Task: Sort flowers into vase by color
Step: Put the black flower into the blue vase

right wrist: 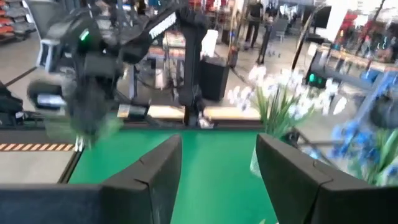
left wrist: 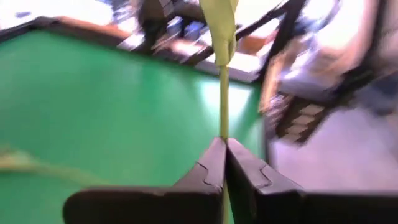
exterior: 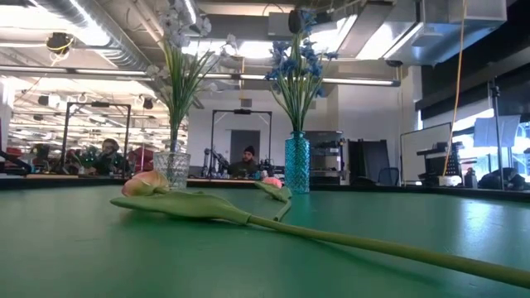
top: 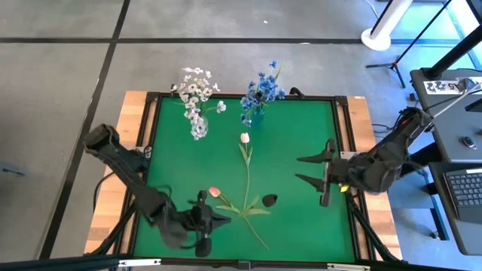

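Note:
Two tulips lie flat on the green table: a pink one (top: 214, 192) (exterior: 145, 184) at the near middle, and a paler one (top: 244, 138) (exterior: 269, 183) farther back. Their stems cross. White blossoms (top: 197, 105) stand in a clear vase (exterior: 172, 165) and blue blossoms (top: 257, 98) in a blue vase (exterior: 296, 161) at the far edge. My left gripper (top: 224, 219) (left wrist: 224, 146) is near the front left, shut on a thin green stem (left wrist: 222, 106). That stem cannot be picked out in the high view. My right gripper (top: 299, 168) (right wrist: 219, 146) is at the right, open and holding nothing. My left gripper pinches a thin green stem (left wrist: 222, 127) between the ends of its two shut fingers. The stem lies along the fingers, not across them, and runs on past the fingertips to a pale yellow-green leaf (left wrist: 224, 18). Which flower it is cannot be told.
A dark raised rim (top: 343, 150) and wooden margins frame the table. A desk with a laptop (top: 467, 188) stands off the right side. Bare green cloth lies at the far right and near right. People sit in the room beyond the far edge (exterior: 248, 157).

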Controlling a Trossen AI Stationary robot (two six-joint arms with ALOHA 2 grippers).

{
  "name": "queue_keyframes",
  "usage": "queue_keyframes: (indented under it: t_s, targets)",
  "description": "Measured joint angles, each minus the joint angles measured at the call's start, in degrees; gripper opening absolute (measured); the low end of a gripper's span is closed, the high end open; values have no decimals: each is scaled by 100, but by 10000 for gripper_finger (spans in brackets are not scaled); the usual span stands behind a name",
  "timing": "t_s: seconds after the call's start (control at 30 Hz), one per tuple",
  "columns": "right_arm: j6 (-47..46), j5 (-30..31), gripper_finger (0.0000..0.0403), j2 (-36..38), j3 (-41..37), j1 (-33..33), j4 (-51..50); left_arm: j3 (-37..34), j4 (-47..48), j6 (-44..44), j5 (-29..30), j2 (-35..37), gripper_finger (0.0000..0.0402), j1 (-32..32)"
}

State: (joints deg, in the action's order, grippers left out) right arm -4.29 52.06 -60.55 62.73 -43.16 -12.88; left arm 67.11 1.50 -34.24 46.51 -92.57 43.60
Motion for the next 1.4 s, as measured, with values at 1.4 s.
queue_keyframes:
  t_s: [1.4]
  targets:
    - [-1199, -4925, 207, -1139, -2423, 3344, 4468, -1366, -3586, 2345, -3092, 412, 0, -3159]
